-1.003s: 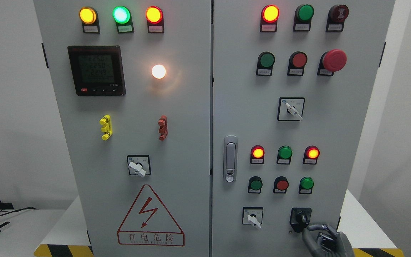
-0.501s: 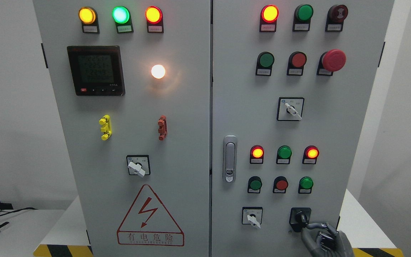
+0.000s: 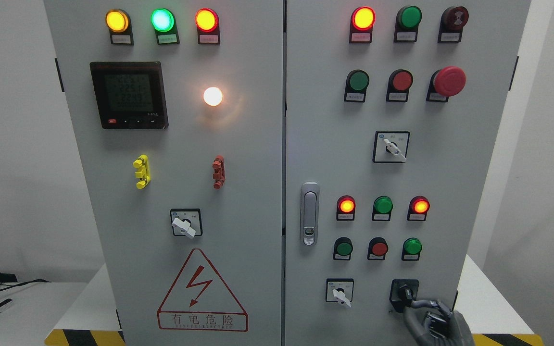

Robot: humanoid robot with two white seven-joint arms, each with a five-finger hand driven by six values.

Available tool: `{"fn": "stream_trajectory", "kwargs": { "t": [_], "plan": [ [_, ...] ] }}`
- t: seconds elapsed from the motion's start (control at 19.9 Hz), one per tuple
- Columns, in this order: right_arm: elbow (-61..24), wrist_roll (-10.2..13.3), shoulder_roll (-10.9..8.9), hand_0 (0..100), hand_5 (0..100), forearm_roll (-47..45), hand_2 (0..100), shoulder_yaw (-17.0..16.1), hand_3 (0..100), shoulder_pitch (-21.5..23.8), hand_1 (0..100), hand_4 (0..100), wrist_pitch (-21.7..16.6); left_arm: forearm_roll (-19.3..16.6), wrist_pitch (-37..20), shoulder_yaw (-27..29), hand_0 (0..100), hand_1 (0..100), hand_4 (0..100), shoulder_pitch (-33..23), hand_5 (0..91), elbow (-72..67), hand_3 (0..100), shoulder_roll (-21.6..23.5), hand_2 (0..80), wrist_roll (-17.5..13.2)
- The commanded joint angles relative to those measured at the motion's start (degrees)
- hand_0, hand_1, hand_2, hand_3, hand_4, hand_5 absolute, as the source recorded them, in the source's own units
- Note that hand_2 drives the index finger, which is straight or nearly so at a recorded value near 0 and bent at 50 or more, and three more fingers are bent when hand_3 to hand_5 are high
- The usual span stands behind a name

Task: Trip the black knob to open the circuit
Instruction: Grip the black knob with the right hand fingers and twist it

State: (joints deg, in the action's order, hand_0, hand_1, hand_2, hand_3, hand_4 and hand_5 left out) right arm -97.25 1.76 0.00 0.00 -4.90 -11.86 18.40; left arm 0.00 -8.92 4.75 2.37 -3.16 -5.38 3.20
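Touching the black knob (image 3: 404, 291), right robot hand (image 3: 433, 323).

Robot hand (image 3: 433, 323) shifted left, fingertips now apparently on black knob (image 3: 404, 292).

The right hand (image 3: 433, 324) is cut off by the bottom edge, so its palm and arm are not seen. The lower part of the black knob (image 3: 404, 291) is covered by its fingers (image 3: 421, 303), and whether the knob is gripped cannot be told. The small labels (image 3: 360, 37) under the lamps are too small to be read. The meter (image 3: 129, 94) digits are blurred. The cabinet (image 3: 258, 158) is cropped at top and bottom.
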Motion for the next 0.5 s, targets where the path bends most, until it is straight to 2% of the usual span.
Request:
{"fn": "stream_trajectory", "kwargs": {
  "t": [0.0, 0.45],
  "plan": [
    [-0.2, 0.0, 1.5, 43, 88, -0.3, 49, 1.2, 100, 0.0, 83, 91, 0.0, -1.8, 0.0, 0.0, 12, 39, 0, 0.0, 0.0, 0.0, 0, -0.1, 0.0, 0.0],
    [-0.4, 0.0, 1.67, 42, 88, -0.3, 49, 1.3, 100, 0.1, 83, 91, 0.0, -1.8, 0.0, 0.0, 12, 39, 0, 0.0, 0.0, 0.0, 0, 0.0, 0.0, 0.0]
  ]
}}
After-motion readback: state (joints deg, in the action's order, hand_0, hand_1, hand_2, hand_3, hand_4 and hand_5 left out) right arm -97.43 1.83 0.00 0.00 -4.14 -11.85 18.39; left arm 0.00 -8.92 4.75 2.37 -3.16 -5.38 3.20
